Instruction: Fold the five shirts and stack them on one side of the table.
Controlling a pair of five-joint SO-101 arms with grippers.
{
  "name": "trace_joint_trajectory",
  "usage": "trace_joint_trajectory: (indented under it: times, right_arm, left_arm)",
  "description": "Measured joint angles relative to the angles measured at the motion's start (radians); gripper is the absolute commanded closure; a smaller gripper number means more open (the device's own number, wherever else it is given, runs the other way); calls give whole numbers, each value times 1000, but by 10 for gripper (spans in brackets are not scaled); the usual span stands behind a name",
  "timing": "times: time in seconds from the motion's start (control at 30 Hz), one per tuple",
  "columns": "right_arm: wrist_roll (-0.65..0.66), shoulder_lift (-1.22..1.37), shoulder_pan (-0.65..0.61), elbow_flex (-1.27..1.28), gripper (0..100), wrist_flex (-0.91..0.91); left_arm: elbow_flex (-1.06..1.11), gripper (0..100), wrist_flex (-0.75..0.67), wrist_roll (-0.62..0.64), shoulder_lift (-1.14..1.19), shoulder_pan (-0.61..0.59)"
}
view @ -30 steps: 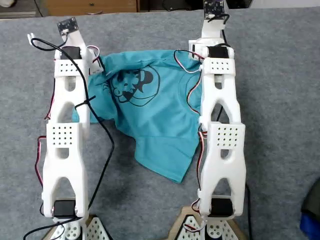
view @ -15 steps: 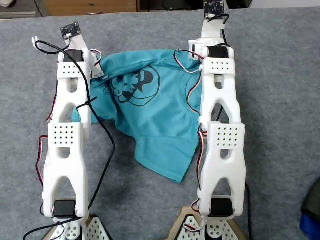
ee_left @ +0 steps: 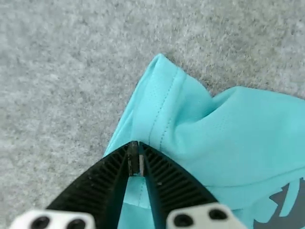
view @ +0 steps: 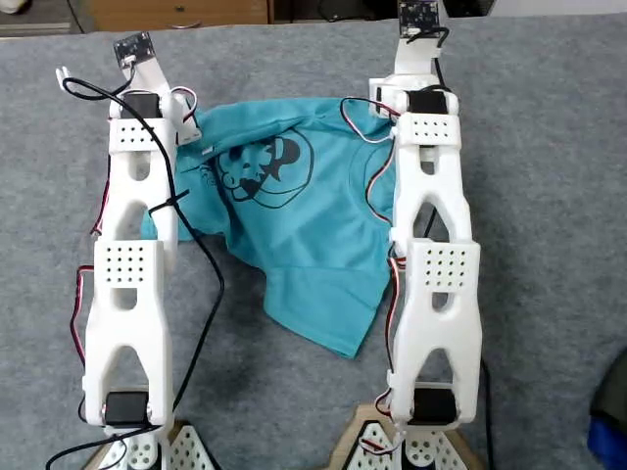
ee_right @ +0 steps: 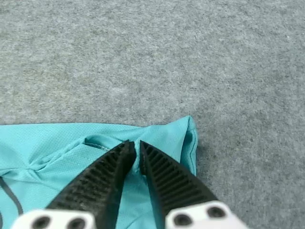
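A teal shirt (view: 294, 215) with a dark print lies crumpled on the grey table cover between my two arms. My left gripper (ee_left: 135, 157) is shut on a hemmed edge of the teal shirt (ee_left: 228, 138), at its far left corner (view: 201, 147) in the high view. My right gripper (ee_right: 136, 151) is shut on a fold of the shirt (ee_right: 57, 143) next to its far right corner (ee_right: 190, 131). From above, the right arm (view: 426, 186) covers the shirt's right edge. The near part of the shirt (view: 328, 304) trails toward the arm bases.
Grey table cover (view: 549, 196) spreads wide to the right of the right arm and beyond the shirt. A black cable (view: 201, 255) loops over the left arm. A wooden drawer front (view: 176, 12) stands behind the table. A blue object (view: 607, 436) shows at the near right edge.
The left arm's wrist shifted slightly toward the bases and back again. The shirt and the right arm stay put.
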Motion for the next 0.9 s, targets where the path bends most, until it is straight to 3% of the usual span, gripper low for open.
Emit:
trace_joint_trajectory:
  times: [0.13, 0.33, 0.7, 0.9]
  right_arm:
    - [0, 0, 0, 0, 994, 0]
    - [0, 0, 0, 0, 994, 0]
    - [0, 0, 0, 0, 994, 0]
    - [0, 0, 0, 0, 994, 0]
  left_arm:
    - [0, 977, 0, 6, 0, 0]
    - [0, 859, 43, 6, 0, 0]
    - [0, 860, 46, 12, 0, 0]
    - [-2, 940, 15, 14, 52, 0]
